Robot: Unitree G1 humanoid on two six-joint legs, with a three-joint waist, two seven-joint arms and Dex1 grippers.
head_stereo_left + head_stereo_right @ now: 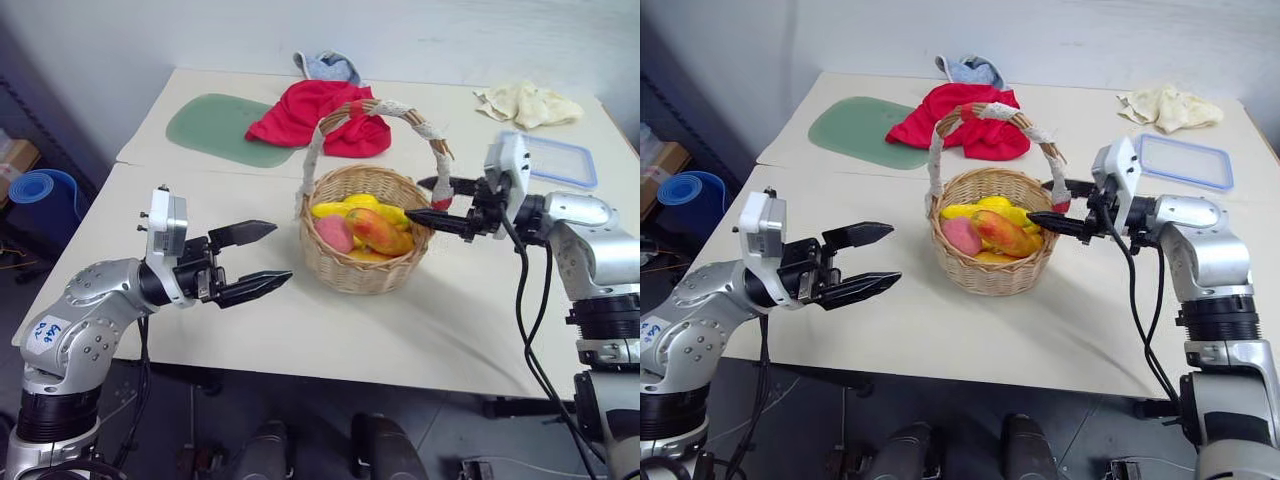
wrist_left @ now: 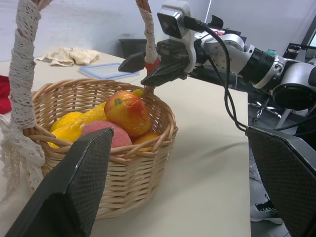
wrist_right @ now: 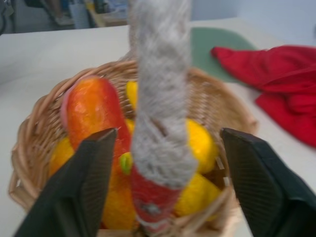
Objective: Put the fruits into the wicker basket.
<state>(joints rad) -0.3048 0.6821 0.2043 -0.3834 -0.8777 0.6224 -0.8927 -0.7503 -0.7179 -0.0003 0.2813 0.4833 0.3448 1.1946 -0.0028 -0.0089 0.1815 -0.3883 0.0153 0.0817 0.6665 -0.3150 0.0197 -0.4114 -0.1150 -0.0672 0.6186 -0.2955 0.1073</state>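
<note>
1. The fruits (image 1: pixel 362 227) are seen piled inside the wicker basket (image 1: pixel 366 262) at mid-table.
2. The right gripper (image 1: pixel 436 204) is closing astride the handle base, gripping nothing.
3. The left gripper (image 1: pixel 256 260) is spread wide, empty.
4. If closed, the basket could be tipped.

You are looking at a pale table (image 1: pixel 420 330) — a wicker basket (image 1: pixel 362 262), red cloth (image 1: pixel 318 115), green mat (image 1: pixel 215 128) and clear tray (image 1: pixel 560 160) are lying on it.
</note>
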